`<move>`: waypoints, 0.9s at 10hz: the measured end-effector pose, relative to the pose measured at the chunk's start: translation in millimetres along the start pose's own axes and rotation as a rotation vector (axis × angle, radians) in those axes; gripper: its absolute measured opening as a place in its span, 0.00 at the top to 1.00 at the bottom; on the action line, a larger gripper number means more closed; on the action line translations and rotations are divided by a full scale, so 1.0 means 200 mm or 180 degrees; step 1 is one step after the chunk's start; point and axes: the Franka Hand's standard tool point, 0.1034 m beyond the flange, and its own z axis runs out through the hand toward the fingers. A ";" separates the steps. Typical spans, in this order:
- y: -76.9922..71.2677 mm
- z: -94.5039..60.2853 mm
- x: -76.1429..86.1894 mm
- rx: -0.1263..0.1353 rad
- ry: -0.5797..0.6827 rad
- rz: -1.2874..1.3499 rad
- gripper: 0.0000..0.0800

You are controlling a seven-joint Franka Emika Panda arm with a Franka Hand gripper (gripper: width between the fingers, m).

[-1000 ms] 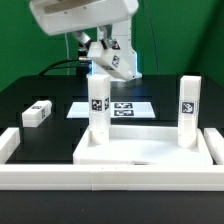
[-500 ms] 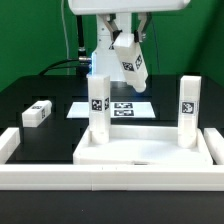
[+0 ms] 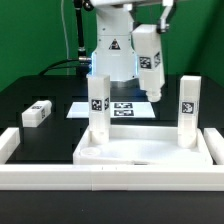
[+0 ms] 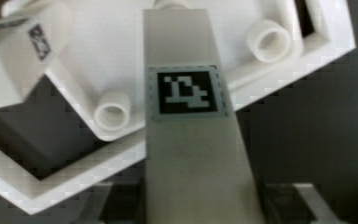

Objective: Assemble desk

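Note:
My gripper (image 3: 148, 28) is shut on a white desk leg (image 3: 151, 62) and holds it nearly upright in the air, above and behind the tabletop panel (image 3: 150, 152). Two legs stand upright on the panel's far corners, one on the exterior view's left (image 3: 98, 108) and one on its right (image 3: 188, 110). A fourth leg (image 3: 37, 113) lies loose on the table at the exterior view's left. In the wrist view the held leg (image 4: 190, 110) fills the middle, with the gripper (image 4: 202, 200) around its near end and the panel's rim (image 4: 51, 170) below it.
The marker board (image 3: 120, 108) lies flat behind the panel. A long low white border wall (image 3: 110, 180) runs along the front, with a side piece (image 3: 8, 145) at the exterior view's left. The robot's base (image 3: 110, 55) stands behind the marker board.
My gripper has carried the leg up and toward the exterior view's right, and the leg has turned from tilted to nearly upright. The other parts have not moved.

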 end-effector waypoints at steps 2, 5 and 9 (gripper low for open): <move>-0.05 0.01 -0.04 0.0114 0.0167 -0.0063 0.63; -0.06 0.02 -0.05 0.0146 0.0095 -0.0062 0.63; -0.22 0.09 0.02 0.0231 0.0259 -0.0625 0.63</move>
